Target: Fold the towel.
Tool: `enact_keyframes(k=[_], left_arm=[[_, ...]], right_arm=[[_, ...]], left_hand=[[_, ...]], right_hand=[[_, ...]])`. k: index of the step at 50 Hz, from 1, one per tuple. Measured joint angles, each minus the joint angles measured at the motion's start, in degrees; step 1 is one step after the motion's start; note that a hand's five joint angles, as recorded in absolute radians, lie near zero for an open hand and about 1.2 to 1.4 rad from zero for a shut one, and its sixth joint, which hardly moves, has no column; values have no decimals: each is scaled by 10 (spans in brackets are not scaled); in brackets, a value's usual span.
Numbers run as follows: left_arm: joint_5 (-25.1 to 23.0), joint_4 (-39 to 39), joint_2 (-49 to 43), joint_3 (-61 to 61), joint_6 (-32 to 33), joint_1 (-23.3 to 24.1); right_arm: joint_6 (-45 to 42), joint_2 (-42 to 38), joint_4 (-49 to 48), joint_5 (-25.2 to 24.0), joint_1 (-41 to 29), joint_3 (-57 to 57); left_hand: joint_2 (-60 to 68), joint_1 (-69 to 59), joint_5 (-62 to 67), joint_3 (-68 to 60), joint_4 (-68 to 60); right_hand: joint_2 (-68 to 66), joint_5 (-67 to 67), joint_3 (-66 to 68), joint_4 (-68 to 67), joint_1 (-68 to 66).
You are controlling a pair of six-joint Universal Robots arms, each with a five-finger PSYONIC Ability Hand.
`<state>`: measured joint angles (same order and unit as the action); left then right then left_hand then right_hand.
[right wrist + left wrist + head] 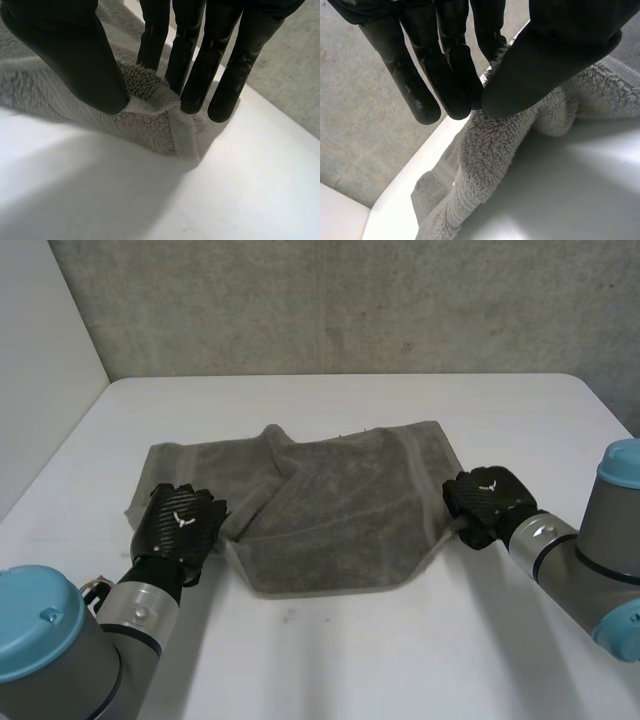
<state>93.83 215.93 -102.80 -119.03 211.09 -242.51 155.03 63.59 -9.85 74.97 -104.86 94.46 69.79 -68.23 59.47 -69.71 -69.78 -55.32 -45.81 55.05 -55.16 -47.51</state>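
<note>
- Head view: a grey towel (340, 520) lies rumpled at the middle of the frame on the white surface (350, 660). Its left part is folded over itself in loose creases.
- Lower left of the frame, the left robot hand (180, 523) sits on the towel's left edge, near the front corner.
- At the right of the frame, the right robot hand (487, 500) meets the towel's right edge, near the front corner.
- A grey wall (350, 300) runs across the upper part of the frame, behind the surface.
- Left wrist view: the straight fingers (450, 75) and the thumb (540, 65) of the left robot hand close together on a raised bunch of towel (490, 145). The cloth hangs from that pinch down to the surface.
- Right wrist view: the thumb (75, 50) of the right robot hand presses a fold of the towel's hem (150, 125) against the fingers (195, 65). The edge is lifted slightly off the surface (225, 190).
</note>
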Motion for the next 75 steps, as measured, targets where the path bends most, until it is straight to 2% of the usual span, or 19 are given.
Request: enact_keyframes(k=[4,9,14,26,34,35,38,40,41,42,45,49,54,57,59,60,61,64,75], left_arm=[[0,0,6,-2,0,5],[0,0,7,-1,-1,-1],[0,0,6,-1,-1,-4],[3,-10,3,-10,0,-2],[5,-66,4,-24,-5,16],[6,-84,4,-23,-6,28],[6,-103,5,-21,-8,41],[7,-147,10,-12,-7,73],[7,-153,12,-9,-7,76],[7,-161,16,-4,-6,80],[7,-179,30,16,-4,83],[2,-193,46,47,-3,61],[-19,-213,51,92,-2,12],[-56,-234,43,125,-2,-25],[-101,-254,21,153,-2,-52],[-101,-254,21,153,-2,-52],[-129,-268,2,170,-1,-67],[-165,-292,-33,199,1,-85],[-201,-329,-128,262,28,-100]], right_arm=[[0,-11,-1,-6,0,3],[-5,-38,-3,-18,0,-3],[-12,-38,-2,-16,0,-4],[-36,25,5,-8,38,27],[-117,53,25,-8,99,77],[-129,53,26,-7,107,82],[-142,53,27,-7,115,88],[-160,53,28,-8,127,93],[-162,53,27,-8,128,93],[-163,53,26,-9,129,93],[-165,53,22,-10,130,91],[-164,53,17,-12,130,90],[-164,53,14,-15,129,92],[-164,54,13,-18,128,97],[-164,54,13,-19,128,98],[-164,54,13,-19,128,98],[-164,54,13,-19,128,100],[-164,54,13,-20,127,102],[-164,54,13,-22,125,109]], left_hand=[[0,0,0,0,0],[0,0,0,0,0],[0,0,0,0,0],[0,0,0,0,0],[-3,0,0,2,1],[-57,34,-48,56,57],[-79,74,-76,77,78],[-241,227,-229,240,233],[-241,227,-229,240,233],[-322,310,-316,315,317],[-391,372,-386,390,389],[-451,430,-448,450,453],[-461,441,-459,460,462],[-463,441,-461,462,464],[-459,441,-455,458,460],[-459,441,-455,458,460],[-445,433,-442,445,445],[-403,389,-402,402,405],[-356,341,-354,356,356]], right_hand=[[-7,-3,10,-8,-6],[-108,-79,117,-117,-77],[-115,-90,127,-131,-78],[-115,-93,127,-131,-78],[-115,-93,127,-131,-78],[-115,-93,127,-131,-78],[-115,-93,127,-131,-78],[-115,-93,127,-131,-78],[-115,-93,127,-131,-78],[-115,-93,127,-131,-78],[-115,-93,127,-131,-78],[-115,-93,127,-131,-78],[-115,-93,127,-131,-78],[-115,-93,127,-131,-78],[-115,-93,127,-131,-78],[-115,-93,127,-131,-78],[-115,-93,127,-131,-78],[-115,-93,127,-131,-78],[-115,-93,127,-131,-78]])
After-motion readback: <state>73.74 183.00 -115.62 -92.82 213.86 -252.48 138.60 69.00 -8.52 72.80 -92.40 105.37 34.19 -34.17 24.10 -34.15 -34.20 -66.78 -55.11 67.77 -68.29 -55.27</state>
